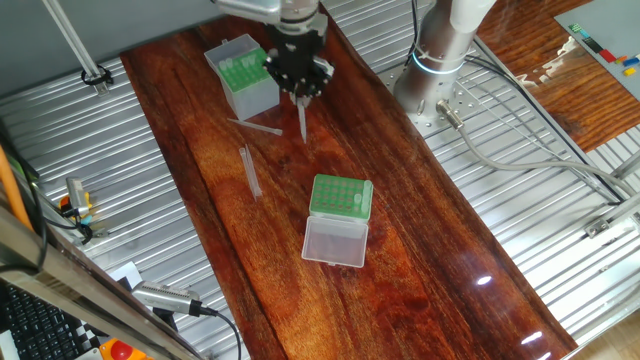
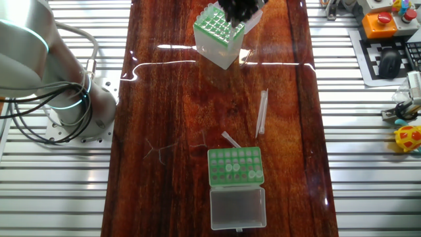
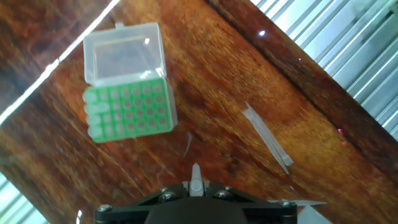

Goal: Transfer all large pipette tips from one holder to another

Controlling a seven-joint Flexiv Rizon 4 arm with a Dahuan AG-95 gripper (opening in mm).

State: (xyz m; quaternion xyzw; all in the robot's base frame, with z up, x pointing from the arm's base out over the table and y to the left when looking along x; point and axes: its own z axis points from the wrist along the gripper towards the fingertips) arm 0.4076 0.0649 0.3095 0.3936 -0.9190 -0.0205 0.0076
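Note:
My gripper point(image 1: 302, 90) hangs just right of the taller translucent box point(image 1: 243, 76), shut on a large pipette tip point(image 1: 302, 121) that points down at the table. In the hand view this tip point(image 3: 196, 176) sticks out from between the closed jaws. The low green rack point(image 1: 340, 197) lies mid-table with its clear lid point(image 1: 335, 241) folded open. A few tips stand in its holes point(image 2: 232, 168). Three loose tips lie on the wood, two point(image 1: 250, 171) left of the rack and one point(image 1: 256, 127) near the box. The other fixed view shows the box point(image 2: 220, 31) under the gripper point(image 2: 238, 9).
The wooden table point(image 1: 420, 250) is bordered by ribbed metal on both sides. The arm's base point(image 1: 435, 60) stands at the right edge. Cables and small tools point(image 1: 75, 205) lie off the table to the left. Two loose tips lie left of the rack point(image 3: 129, 111).

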